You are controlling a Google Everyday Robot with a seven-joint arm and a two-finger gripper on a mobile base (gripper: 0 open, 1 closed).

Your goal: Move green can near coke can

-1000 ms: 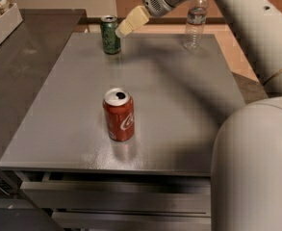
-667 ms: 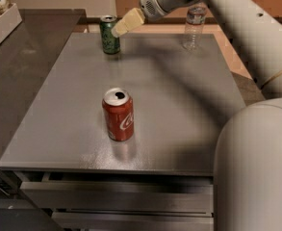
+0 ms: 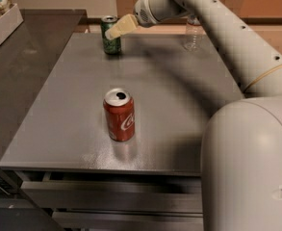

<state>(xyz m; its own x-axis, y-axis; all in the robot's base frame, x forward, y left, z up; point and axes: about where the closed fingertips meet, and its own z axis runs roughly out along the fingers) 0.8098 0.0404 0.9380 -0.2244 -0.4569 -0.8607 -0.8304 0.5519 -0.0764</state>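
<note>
At the far end of the desk, close to its back edge and left of the middle, the green can stands upright with its silver top showing. The gripper hangs right at this can. Its pale, cream-coloured tip slants down from the upper right and crosses in front of the can's upper right side, covering part of it below the rim. From this angle it cannot be told whether the tip touches the can or only overlaps it, nor whether the gripper is open or closed.

The coke can stands upright nearer the front of the desk, roughly in line with the green can but well apart from it, with bare grey surface between the two. Its silver top faces up with a dark opening in it, and white script shows on its right side.

The arm, a thick white limb, reaches in from the right, rising from the large rounded body in the lower right corner and crossing to the gripper. Near the desk's far right corner a clear plastic bottle stands upright, partly hidden by the arm.

Left of the desk lies a darker counter, and a white tray with packets in it sits at the counter's far left. A metal drawer front shows beneath the desk's front edge.
</note>
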